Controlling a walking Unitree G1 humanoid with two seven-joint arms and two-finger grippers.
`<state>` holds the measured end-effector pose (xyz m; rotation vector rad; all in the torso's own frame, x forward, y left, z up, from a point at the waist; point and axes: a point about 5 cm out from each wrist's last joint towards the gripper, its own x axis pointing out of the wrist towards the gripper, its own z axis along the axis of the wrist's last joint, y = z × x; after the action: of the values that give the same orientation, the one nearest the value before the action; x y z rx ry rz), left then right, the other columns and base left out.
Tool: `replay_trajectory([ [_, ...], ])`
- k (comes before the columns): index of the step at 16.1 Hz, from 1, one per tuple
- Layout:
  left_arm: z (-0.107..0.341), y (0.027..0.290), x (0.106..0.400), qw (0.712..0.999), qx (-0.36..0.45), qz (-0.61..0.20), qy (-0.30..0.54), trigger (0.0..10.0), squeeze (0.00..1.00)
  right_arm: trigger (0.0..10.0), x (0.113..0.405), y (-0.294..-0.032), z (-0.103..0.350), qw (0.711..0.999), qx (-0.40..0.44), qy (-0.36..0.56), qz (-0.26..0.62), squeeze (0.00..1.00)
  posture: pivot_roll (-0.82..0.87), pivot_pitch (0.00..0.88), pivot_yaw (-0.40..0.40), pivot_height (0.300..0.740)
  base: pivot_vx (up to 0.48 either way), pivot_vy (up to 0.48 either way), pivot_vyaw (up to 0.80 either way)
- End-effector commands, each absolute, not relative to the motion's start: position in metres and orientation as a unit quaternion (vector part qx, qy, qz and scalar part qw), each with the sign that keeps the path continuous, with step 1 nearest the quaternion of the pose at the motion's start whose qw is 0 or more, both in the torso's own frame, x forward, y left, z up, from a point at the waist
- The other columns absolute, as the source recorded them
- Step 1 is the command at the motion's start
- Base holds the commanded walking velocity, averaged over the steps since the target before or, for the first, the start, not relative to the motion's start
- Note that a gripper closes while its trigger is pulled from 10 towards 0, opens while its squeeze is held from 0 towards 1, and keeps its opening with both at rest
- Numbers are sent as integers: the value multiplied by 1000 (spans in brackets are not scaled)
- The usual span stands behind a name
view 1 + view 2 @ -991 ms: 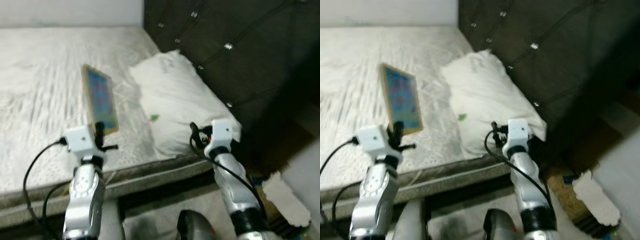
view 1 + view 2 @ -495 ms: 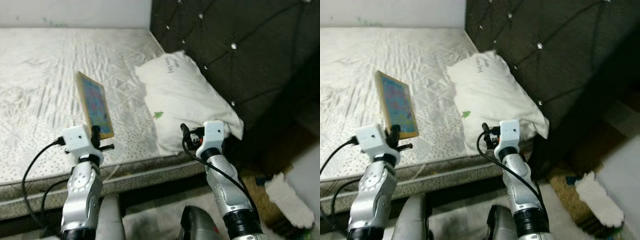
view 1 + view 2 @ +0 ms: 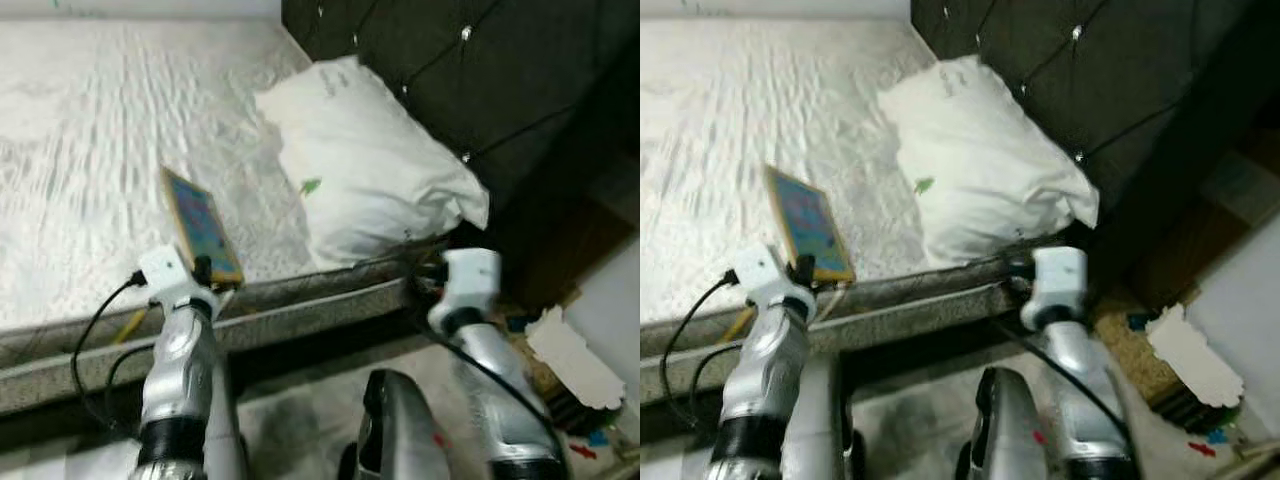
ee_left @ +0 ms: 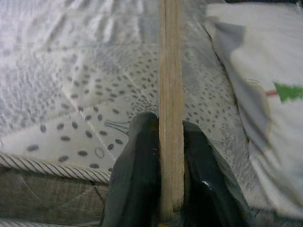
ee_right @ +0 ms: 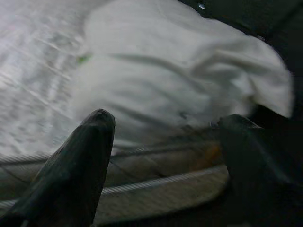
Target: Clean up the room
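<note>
Between the pressed fingers of the left tool (image 4: 170, 208), a wooden-framed picture (image 3: 203, 226) is pinched above the bed (image 3: 90, 150) edge, beside the pillow (image 3: 365, 175); the right tool (image 5: 165, 156) is spread.

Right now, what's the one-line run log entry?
left gripper: shut on wooden board, over mattress edge | right gripper: open, facing pillow
</note>
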<state>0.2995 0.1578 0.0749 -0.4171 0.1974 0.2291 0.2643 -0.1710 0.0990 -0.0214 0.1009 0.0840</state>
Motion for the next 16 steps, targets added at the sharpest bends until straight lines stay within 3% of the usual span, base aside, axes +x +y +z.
replay_trajectory([
  [1, 81, 150, 308, 965, -223, 101, 88, 10000, 0, 10000, 260, -181, 105, 998, -14, 46, 28, 0, -70, 91, -104, 542, 0, 0, 0],
  [6, 90, 141, 339, 949, -291, 52, 106, 10000, 0, 10000, 250, -201, 110, 997, -49, 59, 9, 0, -116, 94, -117, 542, 0, 0, 0],
  [12, 65, 112, 345, 911, -346, -11, 222, 10000, 0, 10000, 234, -209, 116, 995, -60, 74, 0, 0, -158, 114, -117, 542, 0, 0, 0],
  [16, 61, 119, 350, 895, -371, -8, 248, 10000, 0, 10000, 232, -208, 118, 995, -68, 77, 6, 0, -163, 113, -120, 542, 0, 0, 0],
])
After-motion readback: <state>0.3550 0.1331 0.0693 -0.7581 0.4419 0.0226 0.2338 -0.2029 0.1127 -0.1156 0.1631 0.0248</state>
